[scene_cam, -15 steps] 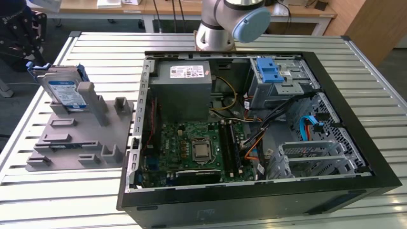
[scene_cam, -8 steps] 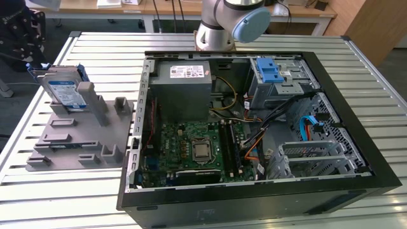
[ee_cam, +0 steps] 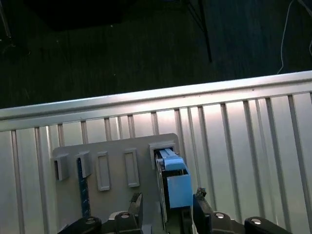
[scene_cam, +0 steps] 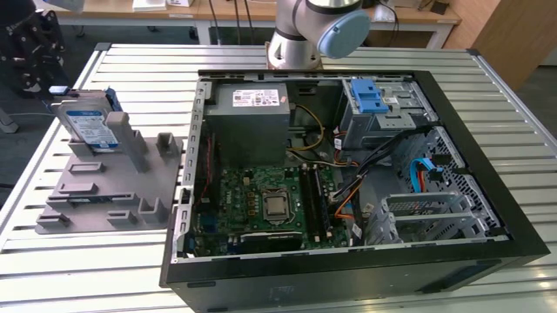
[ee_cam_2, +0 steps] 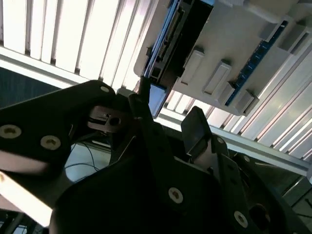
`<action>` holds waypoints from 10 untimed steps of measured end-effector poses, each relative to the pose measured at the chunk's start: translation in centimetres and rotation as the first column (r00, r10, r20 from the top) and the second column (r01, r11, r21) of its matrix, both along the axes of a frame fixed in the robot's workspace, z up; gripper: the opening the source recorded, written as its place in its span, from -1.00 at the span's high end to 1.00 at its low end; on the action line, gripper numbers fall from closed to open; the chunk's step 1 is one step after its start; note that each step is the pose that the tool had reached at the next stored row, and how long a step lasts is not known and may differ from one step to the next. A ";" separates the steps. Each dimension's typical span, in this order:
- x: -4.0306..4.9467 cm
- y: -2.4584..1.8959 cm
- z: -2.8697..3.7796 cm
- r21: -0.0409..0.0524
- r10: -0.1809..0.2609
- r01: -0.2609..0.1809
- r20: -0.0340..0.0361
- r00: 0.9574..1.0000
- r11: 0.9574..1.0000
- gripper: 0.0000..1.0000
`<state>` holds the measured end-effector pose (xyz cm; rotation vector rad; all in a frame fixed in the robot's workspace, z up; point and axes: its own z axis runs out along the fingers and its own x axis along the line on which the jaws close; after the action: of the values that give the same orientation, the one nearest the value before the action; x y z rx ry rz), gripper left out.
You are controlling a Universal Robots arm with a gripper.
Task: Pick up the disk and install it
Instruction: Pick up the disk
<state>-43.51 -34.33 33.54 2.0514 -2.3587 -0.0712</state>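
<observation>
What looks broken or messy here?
Nothing looks broken or spilled. The disk stands on edge in its grey holder, neatly slotted. The computer case lies open with cables showing. The hand is open around the disk.

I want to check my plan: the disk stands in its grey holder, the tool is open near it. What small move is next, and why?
Probably ease the tool closer to the disk. In the first wrist view its open fingers line up on either side of the disk's blue-framed edge, yet seem not to touch it.
</observation>
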 end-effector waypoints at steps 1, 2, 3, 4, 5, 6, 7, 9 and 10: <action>-0.05 -0.01 -0.12 0.000 0.001 -0.001 0.002 1.000 1.000 -0.06; -0.11 -0.01 -0.19 0.000 0.004 -0.004 0.002 1.000 1.000 -0.06; -0.10 0.02 -0.23 0.000 0.010 -0.010 0.002 1.000 1.000 -0.06; -0.11 0.05 -0.25 0.000 0.021 -0.021 0.002 1.000 1.000 -0.06; -0.11 0.06 -0.26 0.000 0.035 -0.035 0.002 0.999 0.999 -0.06; -0.11 0.08 -0.27 0.000 0.047 -0.047 0.002 0.999 0.999 -0.06; -0.12 0.11 -0.29 0.000 0.057 -0.057 0.002 0.998 0.998 -0.06; -0.18 0.16 -0.34 0.000 0.062 -0.062 0.002 0.998 0.998 -0.06; -0.19 0.21 -0.38 0.000 0.062 -0.062 0.002 0.998 0.998 -0.06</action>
<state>-43.70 -34.12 33.16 2.1240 -2.2938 -0.0689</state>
